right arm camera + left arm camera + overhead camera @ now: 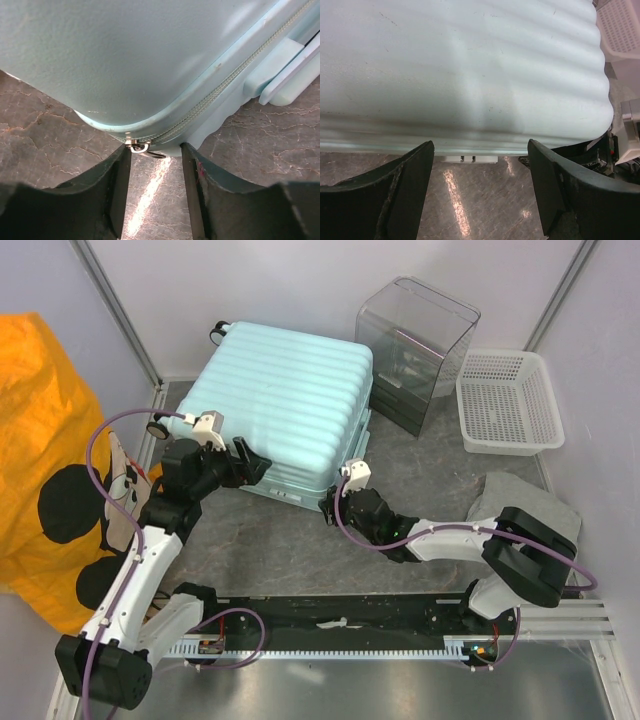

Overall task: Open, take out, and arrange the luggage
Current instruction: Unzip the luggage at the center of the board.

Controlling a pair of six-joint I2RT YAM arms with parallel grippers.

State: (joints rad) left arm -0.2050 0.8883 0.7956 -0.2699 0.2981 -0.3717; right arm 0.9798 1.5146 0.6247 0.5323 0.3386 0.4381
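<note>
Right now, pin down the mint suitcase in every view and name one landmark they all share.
Top external: the suitcase lies flat at upper centre, just beyond both arms.
Left wrist: the suitcase shows as ribbed shell filling the upper two thirds.
Right wrist: the suitcase shows as a rounded, zipped corner filling the top.
Shared landmark: the grey marbled table along its near edge shows in all three.

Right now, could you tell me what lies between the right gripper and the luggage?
A metal zipper pull hangs from the corner seam of the luggage, just ahead of the right gripper, over bare table; the right wrist view shows this.
</note>
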